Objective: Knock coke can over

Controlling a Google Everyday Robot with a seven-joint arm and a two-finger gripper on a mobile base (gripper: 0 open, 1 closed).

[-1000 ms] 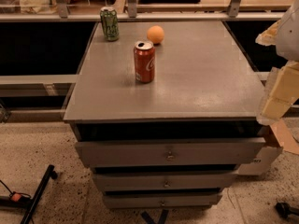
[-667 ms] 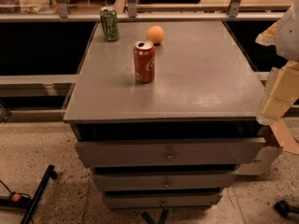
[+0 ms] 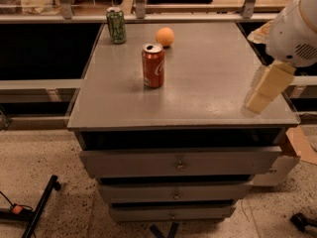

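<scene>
I see a green can point(image 3: 116, 25) at eleven o'clock on the grey cabinet top point(image 3: 208, 90), an orange fruit point(image 3: 165, 36) near twelve.

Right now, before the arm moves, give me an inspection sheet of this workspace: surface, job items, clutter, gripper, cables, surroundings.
Surface: grey cabinet top, flat, no spills seen.
Job's things: coke can, upright, left of centre, nothing touching it.
Clutter: green can, upright at the far left corner; orange fruit behind the coke can, apart from it.
Grippers: gripper over the top's right front edge, well clear of the coke can.
Cables: thin cord on the floor at lower left, beside a black bar.
Surroundings: three drawers, shut; cardboard on the floor at right.
</scene>
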